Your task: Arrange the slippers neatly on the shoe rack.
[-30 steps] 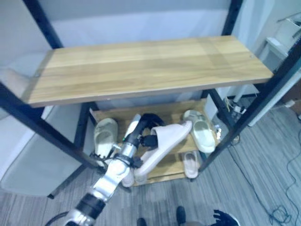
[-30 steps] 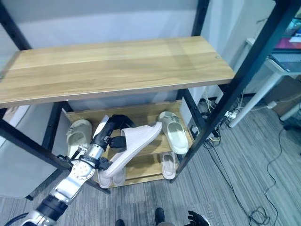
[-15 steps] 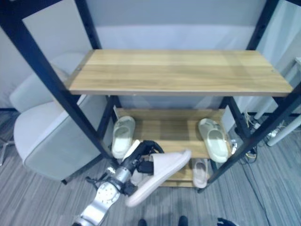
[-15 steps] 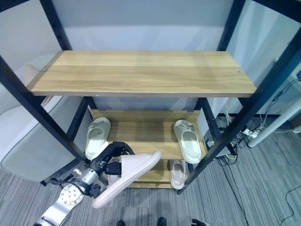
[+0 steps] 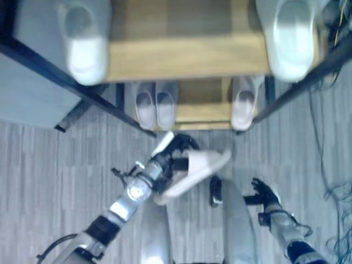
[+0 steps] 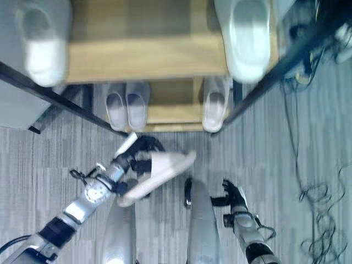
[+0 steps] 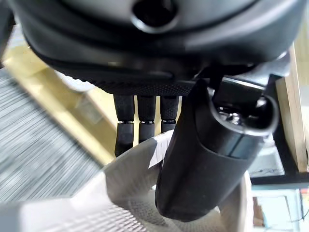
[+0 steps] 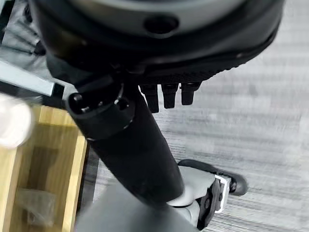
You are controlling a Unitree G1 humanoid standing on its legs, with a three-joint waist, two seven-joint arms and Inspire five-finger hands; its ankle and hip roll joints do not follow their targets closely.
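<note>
In front of the robot stands the shoe rack [image 6: 148, 60], the biggest thing here, seen from above: a wooden mid shelf w/ a pale green slipper at the left end [image 6: 41, 41] and another at the right end [image 6: 247, 38], heels hanging over the front edge. Below it, the bottom shelf [image 6: 168, 110] carries a grey pair [image 6: 126, 107] side by side on the left and a single pale slipper [image 6: 215, 104] on the right, so there's a free gap between pair and single. Grey carpet floor [image 6: 60, 154] lies in front. The left hand [image 5: 175, 159] has its fingers and thumb curled round the middle of a pinkish-white slipper [image 6: 159, 173], carried in the air above the floor, just short of the rack's front. The left wrist view shows the thumb pressed into the footbed and the fingers wrapped behind. Key relation: the slipper's long axis runs diagonally, toe out toward the robot's right and slightly rackward, not square to the shelf; the gap sits ahead of the hand, so it looks like the toe needs swinging toward the rack before going in. The right hand [image 5: 263, 192] hangs low on the right, well apart, empty, fingers loosely straight; the left is clearly nearer.
</note>
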